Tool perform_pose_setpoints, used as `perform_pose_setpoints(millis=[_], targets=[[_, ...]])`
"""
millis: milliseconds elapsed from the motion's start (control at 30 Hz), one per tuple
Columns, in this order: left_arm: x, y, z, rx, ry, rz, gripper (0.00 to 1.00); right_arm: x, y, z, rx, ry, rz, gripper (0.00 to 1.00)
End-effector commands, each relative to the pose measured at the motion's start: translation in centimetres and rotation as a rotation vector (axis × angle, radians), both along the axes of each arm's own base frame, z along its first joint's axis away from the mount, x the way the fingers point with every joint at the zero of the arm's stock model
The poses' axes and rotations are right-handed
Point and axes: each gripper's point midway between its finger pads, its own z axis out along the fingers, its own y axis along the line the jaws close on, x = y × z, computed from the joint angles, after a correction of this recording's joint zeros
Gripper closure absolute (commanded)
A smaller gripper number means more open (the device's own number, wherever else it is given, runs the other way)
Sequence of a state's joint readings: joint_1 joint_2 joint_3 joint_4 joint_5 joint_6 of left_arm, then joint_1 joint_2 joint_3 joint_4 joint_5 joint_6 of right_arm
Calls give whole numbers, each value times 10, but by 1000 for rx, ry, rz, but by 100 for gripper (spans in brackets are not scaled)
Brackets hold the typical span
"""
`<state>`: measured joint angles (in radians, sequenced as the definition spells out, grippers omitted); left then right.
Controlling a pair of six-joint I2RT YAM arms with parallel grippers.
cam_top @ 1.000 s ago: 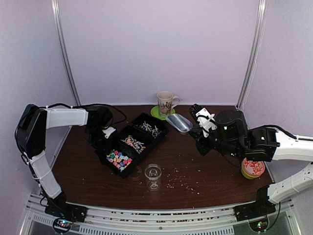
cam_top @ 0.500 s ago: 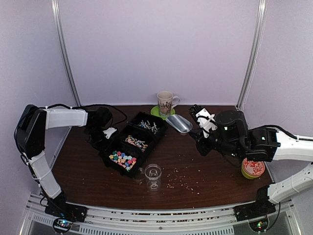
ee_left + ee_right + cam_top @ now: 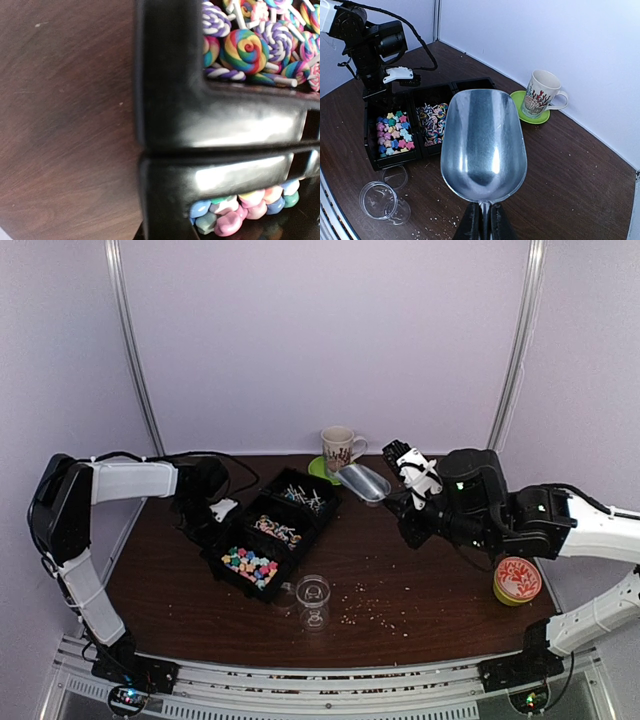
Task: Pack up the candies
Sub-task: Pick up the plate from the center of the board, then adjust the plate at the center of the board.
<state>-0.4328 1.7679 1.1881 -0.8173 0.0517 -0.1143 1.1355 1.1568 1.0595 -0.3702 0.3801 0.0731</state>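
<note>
Above, right gripper [image 3: 481, 222] clamps the scoop [image 3: 484, 140] by its handle, bowl pointing to 10 o'clock. Left gripper [image 3: 218, 510] sits at 9 o'clock of the tray [image 3: 170, 115] of candies [image 3: 250, 565]; it grips the tray's rim.

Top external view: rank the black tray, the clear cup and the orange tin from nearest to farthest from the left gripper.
Starting from the left gripper:
1. the black tray, right at the gripper, on the table's left.
2. the clear cup, centre of the table, toward the front edge.
3. the orange tin, far across on the right side.
</note>
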Motion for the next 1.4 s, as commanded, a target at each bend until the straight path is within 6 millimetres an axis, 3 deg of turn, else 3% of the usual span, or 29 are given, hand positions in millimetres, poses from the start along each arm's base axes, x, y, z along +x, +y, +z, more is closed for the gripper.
perform_pose_setpoints(millis=[0,367,833,1133,1367], targets=[[31,2,51,-23,-166,64,100,-2,12,13,-38,-8,41,100],[45,4,84,-21,-260,86,100,-4,37,18,-99,-10,90,100],[44,-8,85,-90,-247,77,100,-15,74,-2,-264,63,198,100],[41,-19,81,-163,-224,69,100,-16,70,-2,-242,64,175,100],[43,-27,96,-290,-263,69,100,-19,53,10,-181,40,153,100]])
